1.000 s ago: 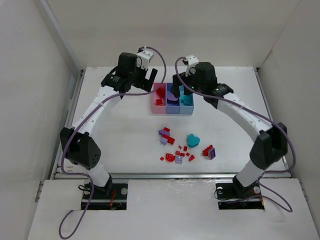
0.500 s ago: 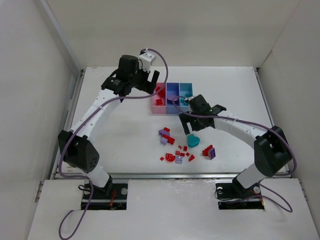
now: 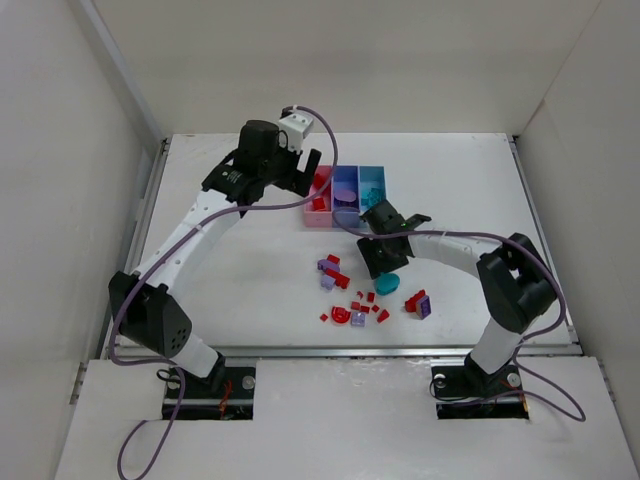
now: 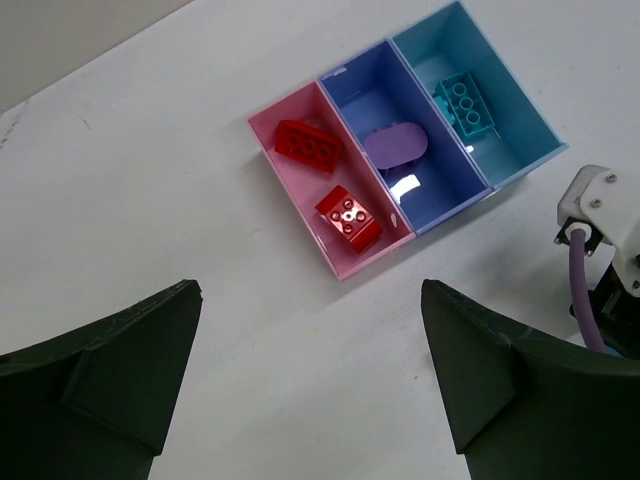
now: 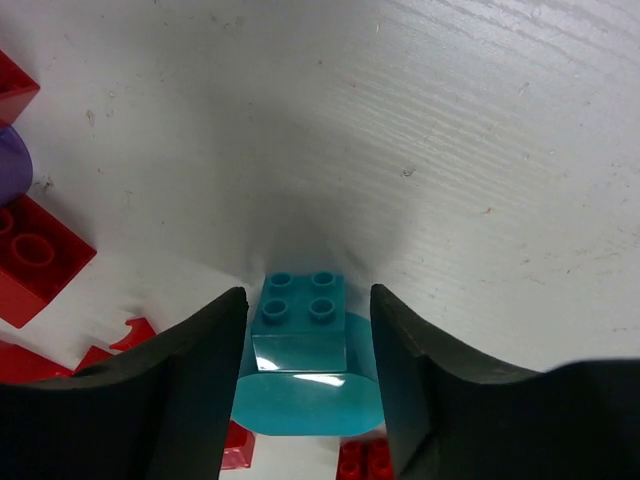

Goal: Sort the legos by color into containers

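Note:
The containers are a joined row: pink bin (image 3: 318, 203), purple bin (image 3: 345, 190), light blue bin (image 3: 372, 185). In the left wrist view the pink bin (image 4: 296, 200) holds two red bricks, the purple bin (image 4: 370, 110) a lilac oval, the light blue bin (image 4: 505, 130) a teal brick. My left gripper (image 3: 303, 172) (image 4: 310, 290) hangs open above the table beside the pink bin. My right gripper (image 3: 384, 264) (image 5: 308, 295) is down on the table. Its fingers press both sides of the teal heart (image 5: 300, 345) (image 3: 389, 284). Loose red and lilac legos (image 3: 335, 272) lie around it.
More small red pieces (image 3: 356, 312) and a red-and-purple pair (image 3: 418, 302) lie toward the near edge. A red brick (image 5: 30, 262) and a lilac piece (image 5: 10, 165) sit just left of the right gripper. White walls enclose the table.
The right arm swung from above the bins down to the teal heart and its jaws narrowed around it. The left arm shifted slightly right near the pink bin.

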You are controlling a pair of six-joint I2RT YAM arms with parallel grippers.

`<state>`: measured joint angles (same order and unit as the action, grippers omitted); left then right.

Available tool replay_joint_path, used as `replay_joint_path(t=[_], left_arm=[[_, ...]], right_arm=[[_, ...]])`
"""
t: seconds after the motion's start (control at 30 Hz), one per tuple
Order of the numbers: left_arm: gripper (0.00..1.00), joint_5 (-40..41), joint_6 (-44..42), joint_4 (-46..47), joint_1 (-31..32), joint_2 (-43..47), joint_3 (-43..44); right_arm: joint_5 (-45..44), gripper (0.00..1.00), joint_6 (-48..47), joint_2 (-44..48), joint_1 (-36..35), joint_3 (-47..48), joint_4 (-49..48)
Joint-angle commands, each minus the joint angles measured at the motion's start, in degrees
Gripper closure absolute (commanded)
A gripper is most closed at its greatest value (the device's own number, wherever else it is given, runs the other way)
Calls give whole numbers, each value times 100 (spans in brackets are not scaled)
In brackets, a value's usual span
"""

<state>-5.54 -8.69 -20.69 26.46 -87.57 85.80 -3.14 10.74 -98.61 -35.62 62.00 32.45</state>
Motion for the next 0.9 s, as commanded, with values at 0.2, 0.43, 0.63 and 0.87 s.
replay_joint_path(t=[0.2, 0.43, 0.63, 0.87], left_arm=[[11, 62, 78, 232, -27, 232, -28], [12, -524, -176, 154, -27, 232, -81], [0, -1922, -528, 21, -27, 232, -133], [0, -2908, -476, 276, 158, 117, 6]], right_arm=[[-3, 85, 51, 35, -7, 110, -107], [50, 100, 286, 569, 327, 725, 244], [-696, 100, 1402, 1913, 485, 1315, -823], [-1478, 100, 2503, 1575, -226, 2067, -1787]])
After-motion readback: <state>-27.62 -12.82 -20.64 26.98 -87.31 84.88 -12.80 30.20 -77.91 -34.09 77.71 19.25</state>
